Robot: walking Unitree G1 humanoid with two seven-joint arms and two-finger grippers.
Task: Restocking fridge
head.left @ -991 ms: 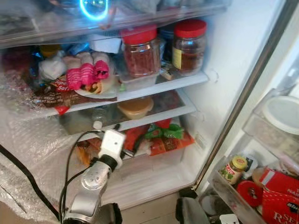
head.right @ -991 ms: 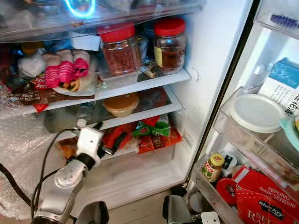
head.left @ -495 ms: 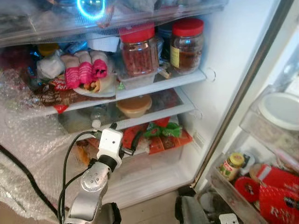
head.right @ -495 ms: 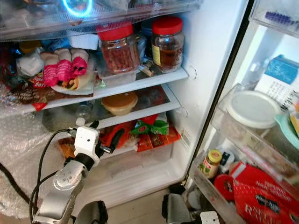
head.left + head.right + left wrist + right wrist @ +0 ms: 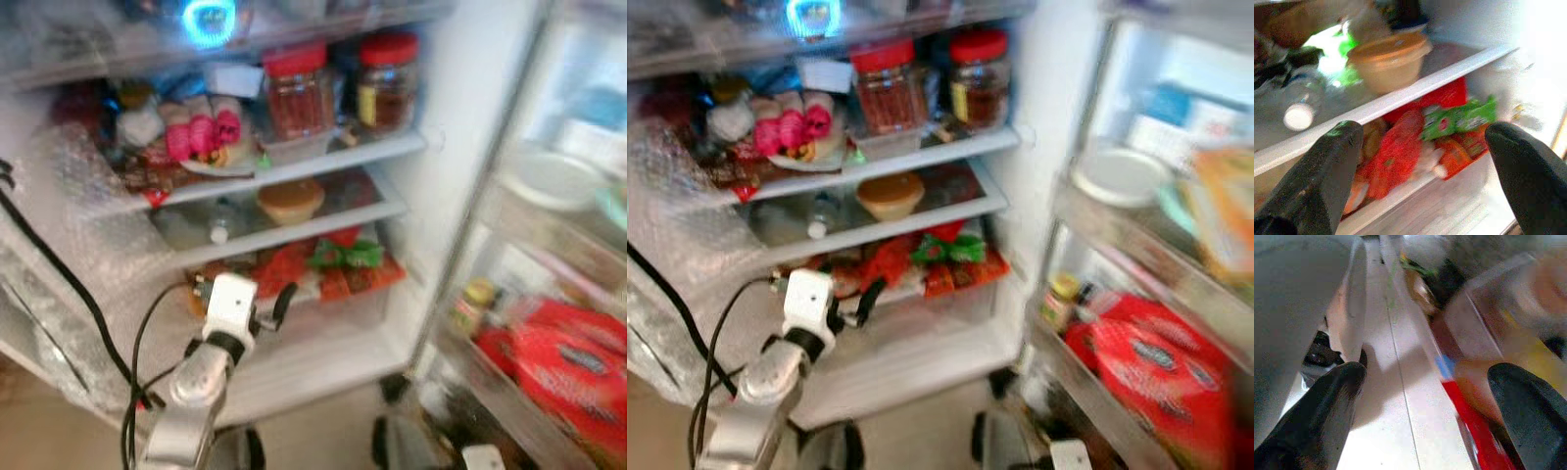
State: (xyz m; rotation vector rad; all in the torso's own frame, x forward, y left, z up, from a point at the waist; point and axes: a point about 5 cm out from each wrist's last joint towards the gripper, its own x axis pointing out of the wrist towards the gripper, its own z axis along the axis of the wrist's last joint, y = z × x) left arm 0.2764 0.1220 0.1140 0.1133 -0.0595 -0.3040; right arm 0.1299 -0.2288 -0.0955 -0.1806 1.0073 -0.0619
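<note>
The fridge stands open before me. My left gripper is open with nothing between its fingers, held up in front of the bottom drawer, where red and green packets lie. One shelf above them sit a tan lidded bowl and a water bottle on its side. My right gripper is open and empty, low over the pale floor beside the door's bottom shelf, where a red package is blurred.
Two red-lidded jars and pink wrapped food crowd the upper shelf. Bubble wrap and a black cable hang at the left. The door shelves on the right hold red packs, a small jar and a white-lidded tub.
The whole picture has shifted and blurred, so the camera is moving. My left gripper stays open in front of the bottom drawer, a little lower relative to the shelves.
</note>
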